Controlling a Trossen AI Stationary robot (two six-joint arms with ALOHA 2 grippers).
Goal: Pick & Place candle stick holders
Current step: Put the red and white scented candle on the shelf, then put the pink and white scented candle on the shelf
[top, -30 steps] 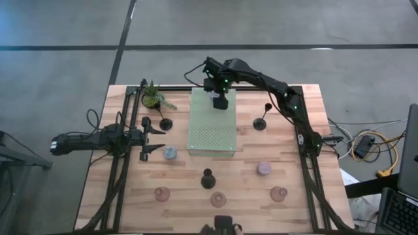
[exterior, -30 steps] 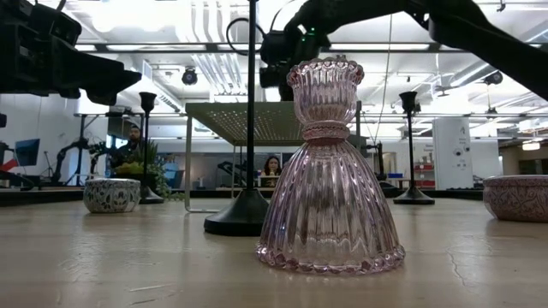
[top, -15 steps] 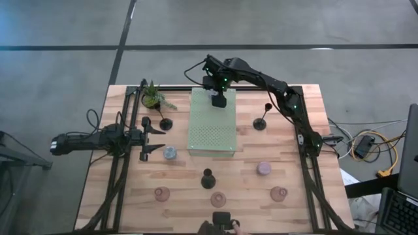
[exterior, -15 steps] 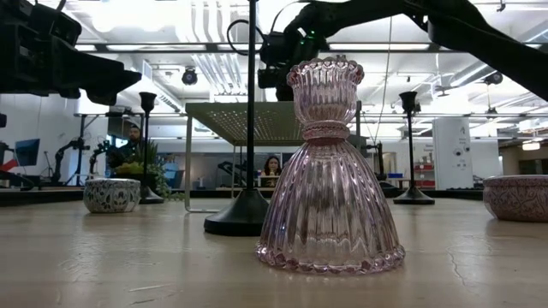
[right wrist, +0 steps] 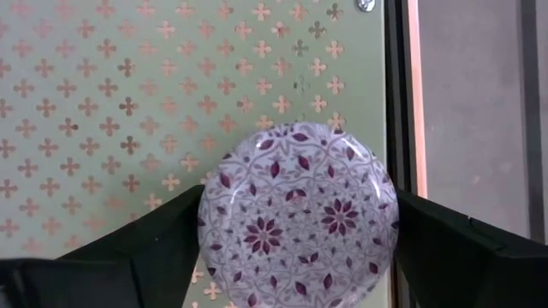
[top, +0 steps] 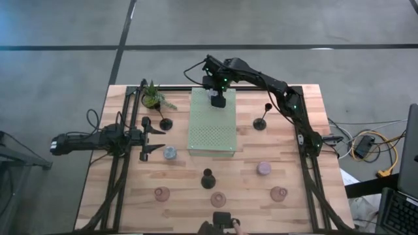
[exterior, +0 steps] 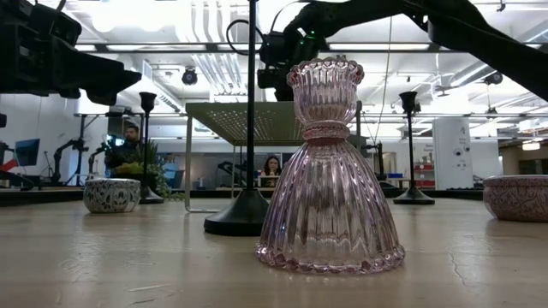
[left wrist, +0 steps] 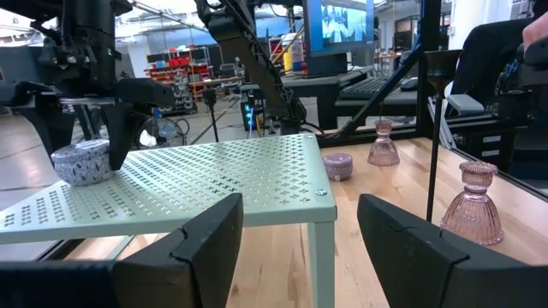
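My right gripper (top: pixel 217 100) reaches over the far end of the pale green perforated stand (top: pixel 211 130). It is shut on a small round lilac-patterned cup (right wrist: pixel 298 218), which stands on the stand top and also shows in the left wrist view (left wrist: pixel 81 162). Three black candlesticks (top: pixel 166 123) (top: pixel 260 123) (top: pixel 208 177) stand on their round bases on the table. A pale blue cup (top: pixel 170 153), a lilac cup (top: pixel 264 168) and three pink glass holders (top: pixel 162 193) (top: pixel 218 199) (top: pixel 279 193) also stand there. My left gripper (top: pixel 157 136) waits open and empty at the table's left. My right gripper has the cup's round wall (right wrist: pixel 210 231) between its two fingers (right wrist: pixel 163 244), one on each side, where the fingers' inner edges meet the wall. The fingers come from above, pointing down. The cup is upright with its bottom on the stand top.
A small green potted plant (top: pixel 153 96) stands at the far left. The stand is raised on thin legs (left wrist: pixel 321 265). One pink glass holder (exterior: pixel 330 171) fills the low view. People sit in the room beyond the table (exterior: pixel 272 167).
My right gripper has crept a little toward the table's far edge over the stand. Everything else has kept its place.
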